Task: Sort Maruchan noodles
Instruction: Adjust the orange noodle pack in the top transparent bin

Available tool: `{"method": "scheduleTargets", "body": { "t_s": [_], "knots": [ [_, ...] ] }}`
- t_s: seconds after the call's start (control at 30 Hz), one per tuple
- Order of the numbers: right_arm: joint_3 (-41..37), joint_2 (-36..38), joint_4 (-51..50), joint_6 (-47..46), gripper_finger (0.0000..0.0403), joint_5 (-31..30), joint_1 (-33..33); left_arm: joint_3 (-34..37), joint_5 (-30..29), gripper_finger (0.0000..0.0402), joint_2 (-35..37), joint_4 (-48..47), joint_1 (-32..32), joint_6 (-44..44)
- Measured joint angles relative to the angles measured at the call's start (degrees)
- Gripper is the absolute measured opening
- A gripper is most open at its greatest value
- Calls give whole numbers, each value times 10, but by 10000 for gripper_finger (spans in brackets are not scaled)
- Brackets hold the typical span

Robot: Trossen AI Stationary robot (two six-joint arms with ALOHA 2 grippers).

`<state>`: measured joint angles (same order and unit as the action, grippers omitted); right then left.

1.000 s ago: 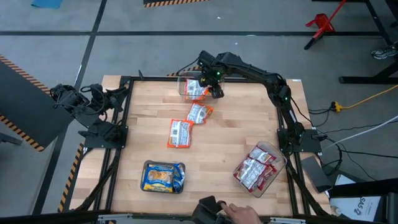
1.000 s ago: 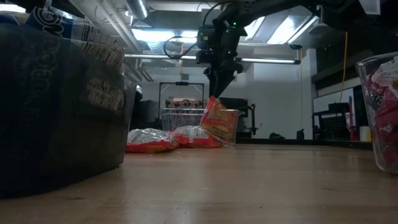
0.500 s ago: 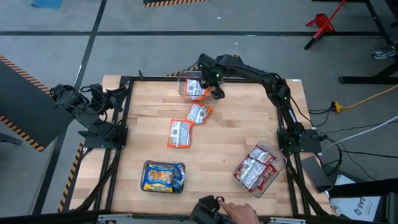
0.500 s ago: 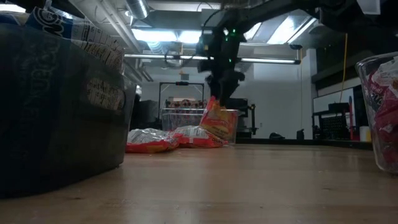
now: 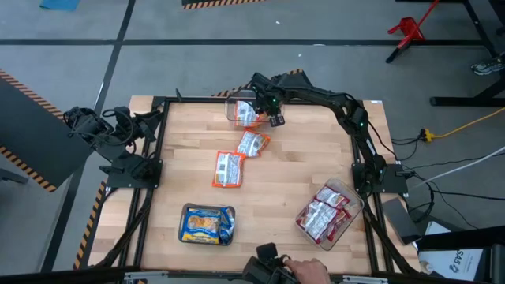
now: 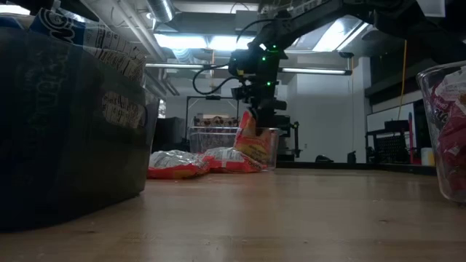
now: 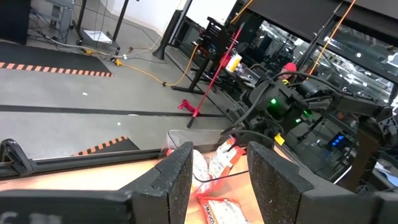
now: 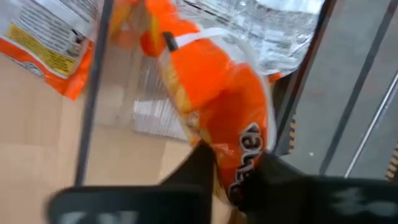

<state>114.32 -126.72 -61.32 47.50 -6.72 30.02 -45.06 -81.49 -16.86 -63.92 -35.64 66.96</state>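
1. The left gripper (image 7: pixel 217 180) waits well left of the far tub (image 5: pixel 237 106), jaws parted, empty.
2. The right gripper (image 5: pixel 268 108) pinches an orange packet (image 8: pixel 217 106) upright over that tub's rim.
3. Two orange packets (image 5: pixel 229 168) lie just nearer than the tub; the right arm is closer.

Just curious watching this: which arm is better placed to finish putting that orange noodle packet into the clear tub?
The right. Its gripper is already shut on the orange packet at the far clear tub. The left gripper sits open at the table's left edge.
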Motion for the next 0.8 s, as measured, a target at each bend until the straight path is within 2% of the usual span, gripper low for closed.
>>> {"method": "scheduleTargets", "body": {
  "t_s": [0.07,0.23,0.37,0.5,0.57,0.67,0.8],
  "knots": [
    [0,3,-3,-11,15,16,0,0,0,147,0,0,0,0],
    [22,8,-7,-67,4,39,8,0,0,147,0,-1,0,0],
    [70,9,-26,-149,1,91,29,0,0,147,0,-2,0,0],
    [112,9,-37,-228,0,172,55,0,0,147,0,-8,0,-1],
    [124,9,-49,-232,2,207,64,0,0,147,0,-11,0,-1],
    [128,9,-66,-216,11,214,69,0,8,147,0,-12,0,-1],
    [121,9,-99,-148,59,213,63,0,19,147,0,-13,0,-1]
  ]
}}
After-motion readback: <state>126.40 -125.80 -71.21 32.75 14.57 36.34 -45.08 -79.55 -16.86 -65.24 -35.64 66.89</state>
